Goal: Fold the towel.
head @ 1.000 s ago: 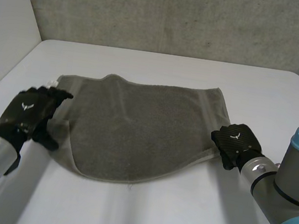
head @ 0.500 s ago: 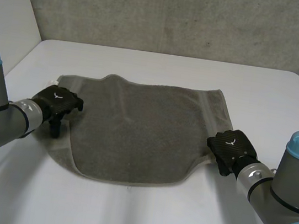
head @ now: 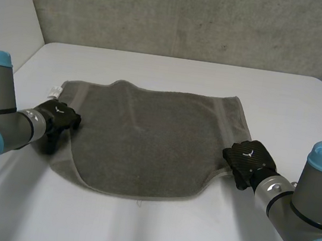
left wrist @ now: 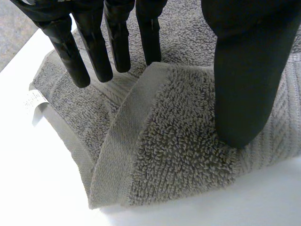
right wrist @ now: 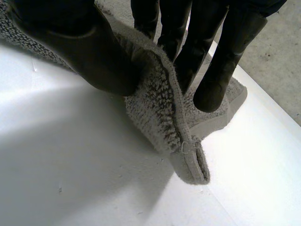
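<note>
— Where is the towel (head: 152, 137)?
— We see it spread on the table (head: 151, 233), in the middle of the frame
— And the hands?
— We see the left hand (head: 59, 119) pinch its left edge, and the right hand (head: 246, 161) pinch its right edge, thumb against fingers

Smooth white table top (head: 152, 227) with rounded far corners, under soft even light, rough grey speckled concrete wall (head: 193, 17) rising behind its far edge, plain white panel (head: 6, 27) along the left side
</note>
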